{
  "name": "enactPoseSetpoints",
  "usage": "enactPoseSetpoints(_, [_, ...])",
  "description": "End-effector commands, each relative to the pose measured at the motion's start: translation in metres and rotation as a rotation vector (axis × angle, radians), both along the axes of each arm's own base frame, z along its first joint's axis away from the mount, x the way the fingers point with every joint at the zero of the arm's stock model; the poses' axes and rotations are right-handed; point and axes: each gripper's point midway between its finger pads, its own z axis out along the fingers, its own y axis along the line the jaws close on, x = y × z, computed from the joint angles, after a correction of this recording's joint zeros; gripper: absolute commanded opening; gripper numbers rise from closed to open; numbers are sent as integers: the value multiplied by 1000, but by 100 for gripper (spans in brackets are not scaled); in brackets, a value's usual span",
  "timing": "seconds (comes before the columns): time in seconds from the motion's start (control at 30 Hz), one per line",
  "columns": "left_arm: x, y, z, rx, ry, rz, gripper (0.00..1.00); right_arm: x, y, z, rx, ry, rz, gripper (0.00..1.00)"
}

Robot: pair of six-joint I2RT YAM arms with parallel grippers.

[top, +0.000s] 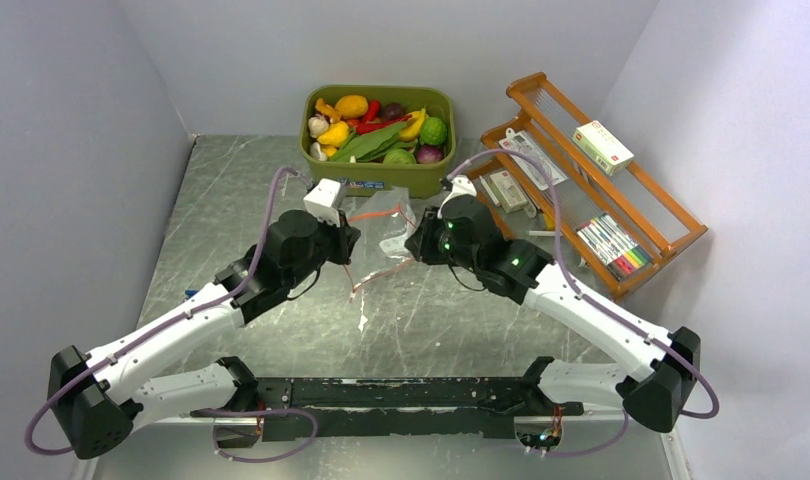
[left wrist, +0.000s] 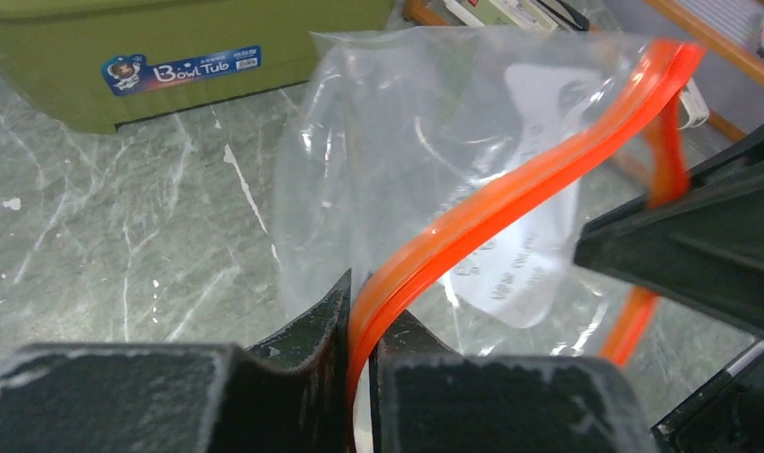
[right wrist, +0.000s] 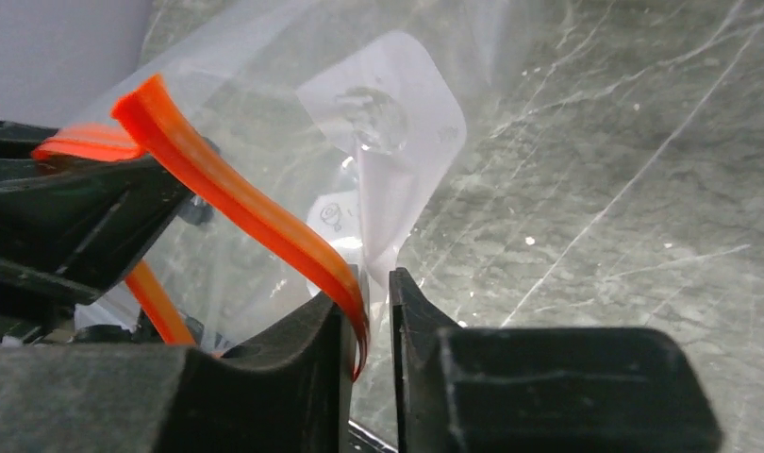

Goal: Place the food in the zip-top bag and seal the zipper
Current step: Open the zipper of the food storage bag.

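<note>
The clear zip-top bag hangs between my two grippers above the table, and I see no food in it. My left gripper is shut on the red-orange zipper; the left wrist view shows the strip pinched between the jaws. My right gripper is at the bag's other end. In the right wrist view the zipper lies against one finger, with a narrow gap between the jaws. The food lies in the olive-green tub behind the bag.
The tub's wall with a blue label stands just behind the bag. A wooden rack with packets and pens stands at the back right. The grey walls close in on both sides.
</note>
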Motion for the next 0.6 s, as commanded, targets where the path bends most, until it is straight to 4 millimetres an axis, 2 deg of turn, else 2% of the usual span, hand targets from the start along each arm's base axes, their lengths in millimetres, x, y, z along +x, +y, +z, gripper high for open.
enactPoseSetpoints(0.0, [-1, -4, 11, -105, -5, 11, 7, 2, 16, 2, 168, -12, -27, 22])
enactPoseSetpoints(0.07, [-2, -6, 14, -136, -7, 9, 7, 5, 17, -1, 243, -17, -71, 22])
enactPoseSetpoints(0.17, [-3, -10, 16, -168, -7, -4, 7, 6, 24, -8, 344, 1, -93, 29])
enactPoseSetpoints(0.37, [-2, -11, 0, -167, 39, 16, 7, 9, 44, -25, 400, 76, -96, 39])
enactPoseSetpoints(0.5, [-3, -11, -5, -189, 40, 21, 7, 10, 45, -35, 463, 131, -158, 39])
enactPoseSetpoints(0.57, [-2, -10, -6, -187, 40, 27, 7, 10, 45, -36, 473, 126, -172, 32])
